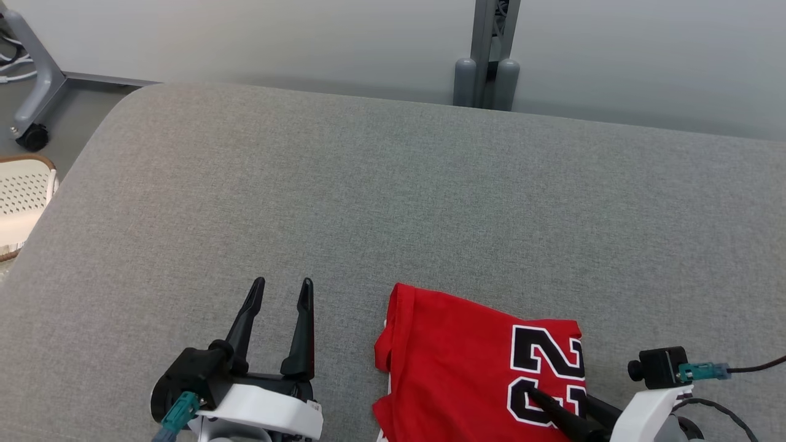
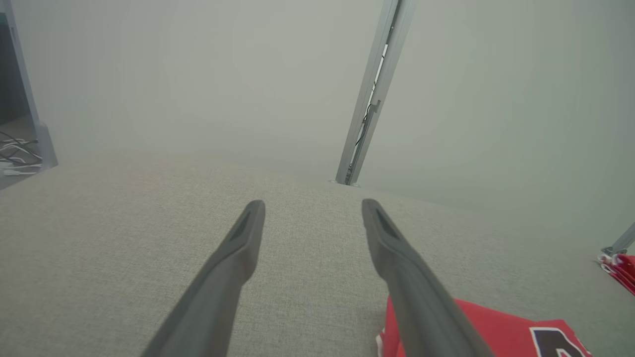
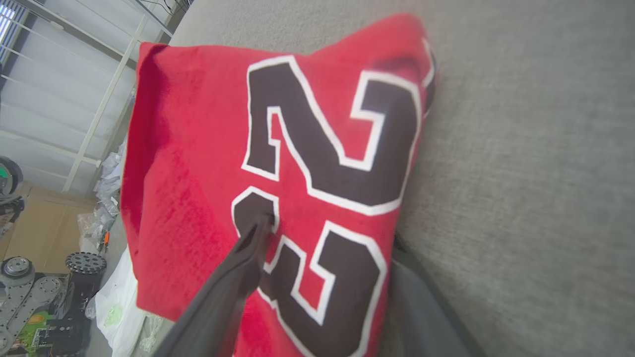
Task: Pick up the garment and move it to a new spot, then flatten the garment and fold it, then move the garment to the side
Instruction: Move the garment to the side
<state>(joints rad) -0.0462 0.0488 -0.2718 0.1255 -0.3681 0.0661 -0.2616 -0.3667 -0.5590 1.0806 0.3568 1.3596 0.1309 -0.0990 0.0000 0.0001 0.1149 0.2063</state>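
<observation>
The garment (image 1: 466, 344) is a red jersey with a black, white-edged number, lying folded on the grey padded table (image 1: 393, 184) near its front edge. My right gripper (image 1: 559, 398) is open at the garment's right side. In the right wrist view one finger (image 3: 248, 258) rests on top of the number on the garment (image 3: 198, 148), and the other finger (image 3: 421, 307) runs under its edge. My left gripper (image 1: 283, 282) is open and empty above bare table, to the left of the garment. In the left wrist view the garment's corner (image 2: 501, 332) lies right of this gripper (image 2: 312, 203).
A grey post (image 1: 488, 67) stands behind the table's far edge. A white perforated item (image 1: 21, 202) and a wheeled stand leg (image 1: 34, 92) sit off the table's left side. Wide bare table lies beyond and left of the garment.
</observation>
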